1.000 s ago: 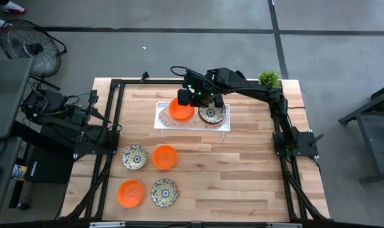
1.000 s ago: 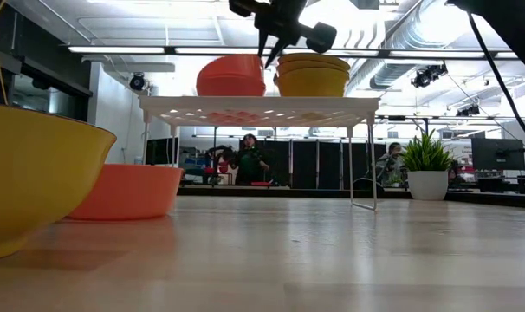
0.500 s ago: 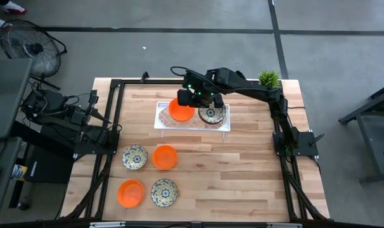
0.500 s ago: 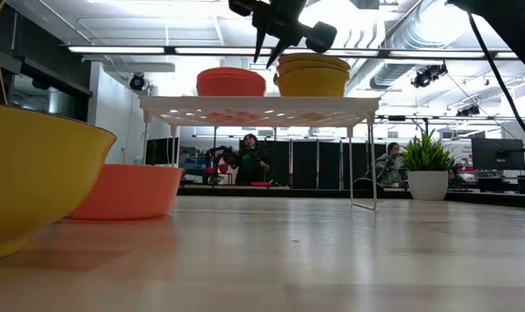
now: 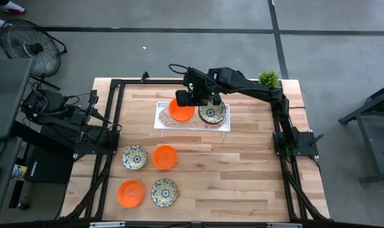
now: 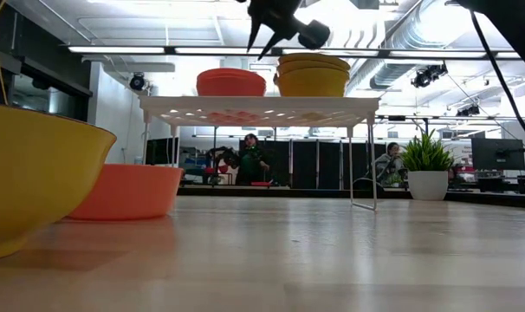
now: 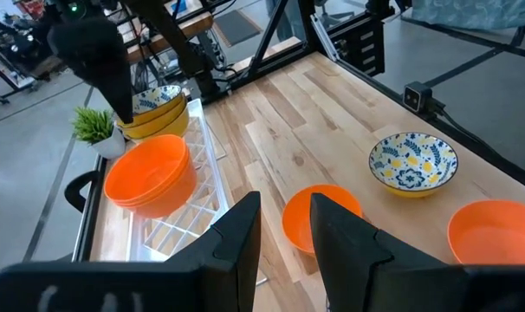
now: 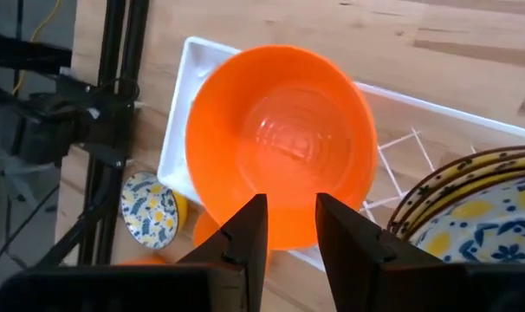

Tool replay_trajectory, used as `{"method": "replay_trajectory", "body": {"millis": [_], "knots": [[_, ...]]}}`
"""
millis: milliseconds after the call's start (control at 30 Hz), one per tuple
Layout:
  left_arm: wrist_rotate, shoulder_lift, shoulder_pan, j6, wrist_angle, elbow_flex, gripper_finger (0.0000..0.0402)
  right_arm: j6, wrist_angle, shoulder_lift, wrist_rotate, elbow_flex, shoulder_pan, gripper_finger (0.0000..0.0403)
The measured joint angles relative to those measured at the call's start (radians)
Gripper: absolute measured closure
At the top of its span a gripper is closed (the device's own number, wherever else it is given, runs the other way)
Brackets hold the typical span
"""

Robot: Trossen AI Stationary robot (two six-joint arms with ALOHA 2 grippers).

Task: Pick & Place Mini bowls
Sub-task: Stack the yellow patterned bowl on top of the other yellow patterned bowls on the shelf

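Observation:
A white lattice tray (image 5: 161,120) stands on thin legs (image 6: 362,156) at the table's far middle. On it sit a stack of orange mini bowls (image 5: 179,111) (image 6: 231,82) and a stack of patterned ones (image 5: 213,114) (image 6: 312,76). My right gripper (image 6: 258,48) (image 8: 292,227) hangs open just above the orange stack, touching nothing. Nearer on the table lie two patterned bowls (image 5: 134,157) (image 5: 164,192) and two orange ones (image 5: 165,157) (image 5: 130,192). My left gripper (image 5: 104,118) (image 7: 286,227) waits at the table's left edge, open on nothing.
A potted plant (image 5: 268,78) (image 6: 427,169) stands at the far right corner. Black frame rails (image 5: 116,114) run along the table's left and right sides. Bare wood lies to the right of the four loose bowls. People show in the room behind.
My right gripper has opened, let go of the top orange bowl and risen a little above the stack. That bowl, tilted with one side raised a second ago, now sits level on the orange stack.

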Motion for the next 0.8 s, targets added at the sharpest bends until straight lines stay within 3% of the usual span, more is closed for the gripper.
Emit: {"method": "replay_trajectory", "body": {"millis": [400,600,800], "knots": [[0.000,0.000,0.000,-0.023,-0.015,0.000,0.0302,-0.077,0.059,-0.040,0.012,0.000,0.086,0.0314],[-0.002,0.000,0.000,-0.023,-0.014,0.000,0.0302,-0.064,0.080,-0.040,0.020,0.000,0.175,0.0314],[-0.002,0.000,0.000,-0.023,-0.014,0.000,0.0302,0.002,0.096,-0.040,0.097,0.000,0.297,0.0314]]}}
